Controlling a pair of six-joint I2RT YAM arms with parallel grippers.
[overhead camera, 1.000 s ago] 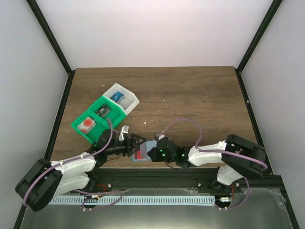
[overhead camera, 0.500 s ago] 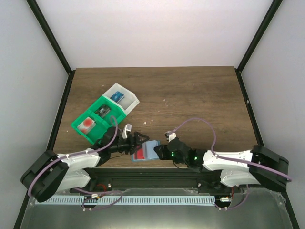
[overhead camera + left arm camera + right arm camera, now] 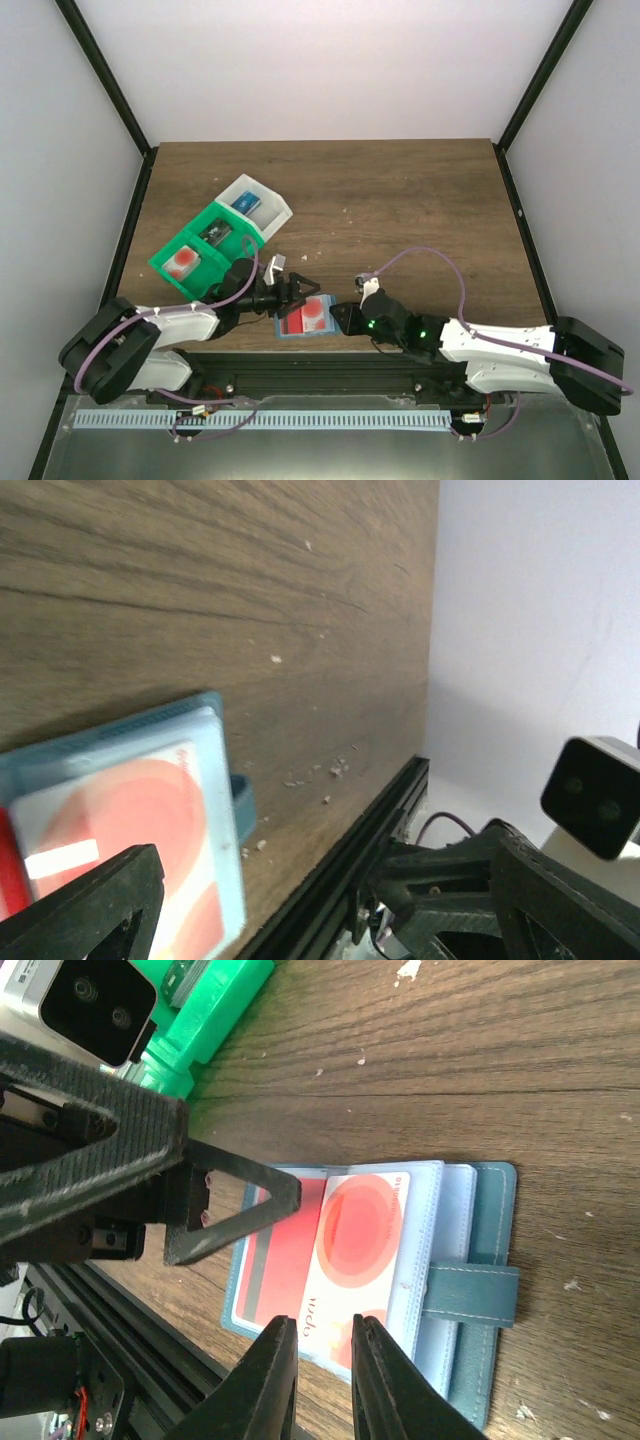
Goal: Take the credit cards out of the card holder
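Right gripper (image 3: 322, 1365) at the near edge, fingertips a narrow gap apart, nothing clearly pinched. Just ahead of the tips, card holder (image 3: 480, 1220) open flat on wooden table (image 3: 480, 1070), strap tab to the right. Pocketed inside: white red-spotted credit card (image 3: 360, 1245); left of it, red card (image 3: 280, 1260). Left gripper (image 3: 240, 1155) over the holder's left edge. Far ahead-left, green tray (image 3: 215, 1005).

Matt stitched card holder (image 3: 490, 1260), wood-grain table (image 3: 560, 1080)

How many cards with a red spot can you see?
2: one card in the open card holder, one more card in the green tray's end compartment. Others may hide in the pockets.
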